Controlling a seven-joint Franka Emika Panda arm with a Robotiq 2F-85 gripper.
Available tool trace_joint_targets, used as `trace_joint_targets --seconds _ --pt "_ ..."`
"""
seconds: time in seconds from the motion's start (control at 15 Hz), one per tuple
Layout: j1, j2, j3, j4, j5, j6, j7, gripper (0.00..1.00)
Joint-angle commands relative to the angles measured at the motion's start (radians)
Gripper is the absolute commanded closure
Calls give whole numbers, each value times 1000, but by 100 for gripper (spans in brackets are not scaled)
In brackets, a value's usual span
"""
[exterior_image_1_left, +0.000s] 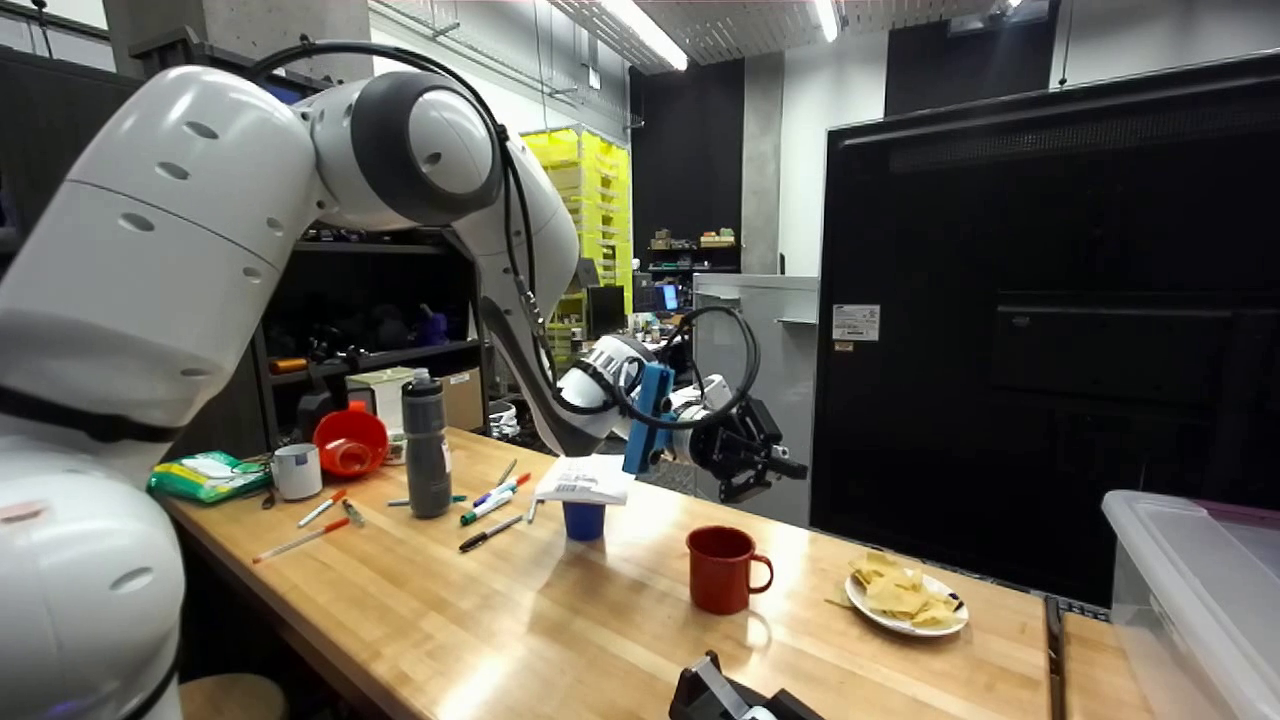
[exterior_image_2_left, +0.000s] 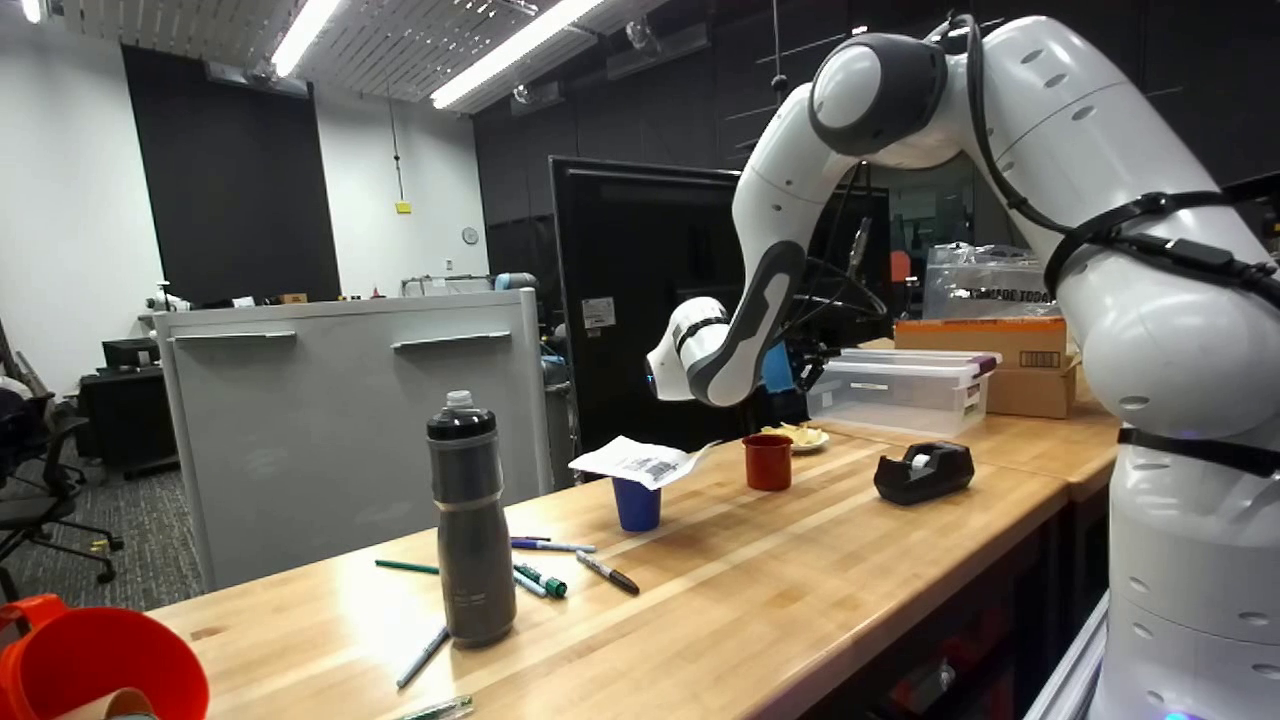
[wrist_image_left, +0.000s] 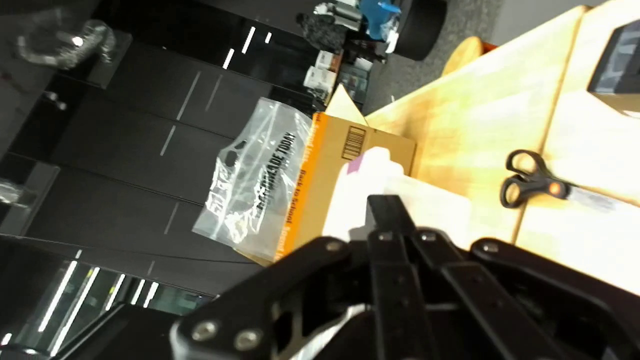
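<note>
Grey bottle (exterior_image_1_left: 427, 455): stands upright on the table (exterior_image_1_left: 590, 640); tall and narrow, it could topple if the arm (exterior_image_1_left: 430, 160) swung low.
Blue cup (exterior_image_1_left: 585, 522): bears a white packet (exterior_image_1_left: 580, 478) overhanging its rim; a brush from the arm could slide that off.
Red mug (exterior_image_1_left: 720, 572): on the table between blue cup and chip plate (exterior_image_1_left: 880, 616), lower than the pincer (wrist_image_left: 404, 220) and apart from it. A clenched descent could strike the rim and tip it. Long axis vertical, mouth up; in an exterior view the handle (exterior_image_1_left: 765, 574) points toward the chip plate.
Pincer: clenched, nothing visible in its grip, raised above table level.
Chip plate: chips (exterior_image_1_left: 897, 594) heaped loosely to its edge could scatter at a bump.
</note>
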Motion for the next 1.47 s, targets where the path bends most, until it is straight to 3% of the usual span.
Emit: trace_joint_targets --seconds 0.0,0.4,0.87,1.13,1.4 --pt "-37 -106 5 -71 73 175 -58 100" --pt "-96 -258 -34 -151 225 451 -211 100" --pt "-133 -380 -107 -218 469 729 -534 100" --pt "-134 -420 -128 -254 645 828 -765 100" --pt "-130 -452 -133 -270 844 850 -1032 100"
